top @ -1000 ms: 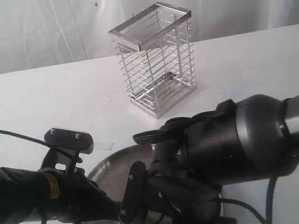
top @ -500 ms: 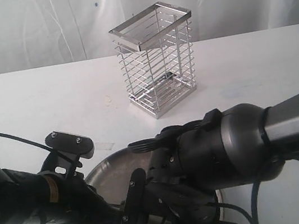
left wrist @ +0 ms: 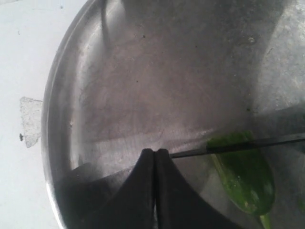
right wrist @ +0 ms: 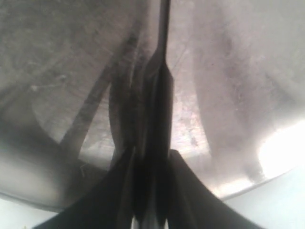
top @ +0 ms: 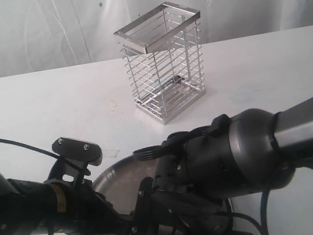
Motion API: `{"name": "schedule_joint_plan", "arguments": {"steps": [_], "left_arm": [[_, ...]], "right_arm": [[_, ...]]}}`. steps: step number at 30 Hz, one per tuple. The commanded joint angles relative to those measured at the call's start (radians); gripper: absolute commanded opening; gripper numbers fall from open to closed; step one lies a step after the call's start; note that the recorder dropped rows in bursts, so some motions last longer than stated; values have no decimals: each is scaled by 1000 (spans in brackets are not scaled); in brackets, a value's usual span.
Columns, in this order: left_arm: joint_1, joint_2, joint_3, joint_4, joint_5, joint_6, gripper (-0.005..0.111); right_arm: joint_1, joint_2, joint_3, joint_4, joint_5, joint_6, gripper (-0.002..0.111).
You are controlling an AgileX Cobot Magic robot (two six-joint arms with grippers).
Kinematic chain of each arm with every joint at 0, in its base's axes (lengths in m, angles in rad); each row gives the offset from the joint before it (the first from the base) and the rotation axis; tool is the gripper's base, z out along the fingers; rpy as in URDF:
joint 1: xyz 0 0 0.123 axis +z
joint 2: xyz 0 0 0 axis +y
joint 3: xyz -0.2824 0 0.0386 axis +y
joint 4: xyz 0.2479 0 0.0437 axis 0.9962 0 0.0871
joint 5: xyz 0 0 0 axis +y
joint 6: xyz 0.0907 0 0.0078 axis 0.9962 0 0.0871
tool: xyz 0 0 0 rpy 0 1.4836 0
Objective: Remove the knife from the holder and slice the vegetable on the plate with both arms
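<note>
Right gripper is clamped on the knife, blade lying straight out ahead and crossways over the vegetable.

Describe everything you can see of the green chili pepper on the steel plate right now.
The dark-green chili pepper shows only in the left wrist view, lying flat on the shiny round stainless-steel plate. Its skin looks smooth and glossy with pale speckles, and the body tapers toward a thin stem at the frame's edge. The slim black knife blade lies across its upper end; whether it has cut in cannot be told. The left gripper is shut beside it, apparently not touching. In the exterior view the arms hide the pepper.
</note>
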Motion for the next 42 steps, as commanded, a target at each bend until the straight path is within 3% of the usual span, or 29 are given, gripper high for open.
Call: {"name": "schedule_joint_plan", "arguments": {"steps": [1, 5, 10, 27, 38, 42], "left_arm": [[-10, -8, -2, -22, -35, -9, 0], [3, -75, -2, -22, 11, 32, 0], [91, -106, -2, -22, 71, 46, 0], [91, -66, -3, -5, 93, 99, 0], [270, -361, -3, -5, -18, 117, 0], [301, -445, -3, 21, 155, 210, 0]], "right_arm": [[-1, 4, -12, 7, -44, 3, 0], [-1, 4, -12, 7, -47, 1, 0], [-1, 4, -12, 7, -43, -8, 0], [-1, 4, -12, 9, -37, -12, 0], [-1, 4, -12, 9, -37, -12, 0], [-1, 4, -12, 9, -37, -12, 0]]}}
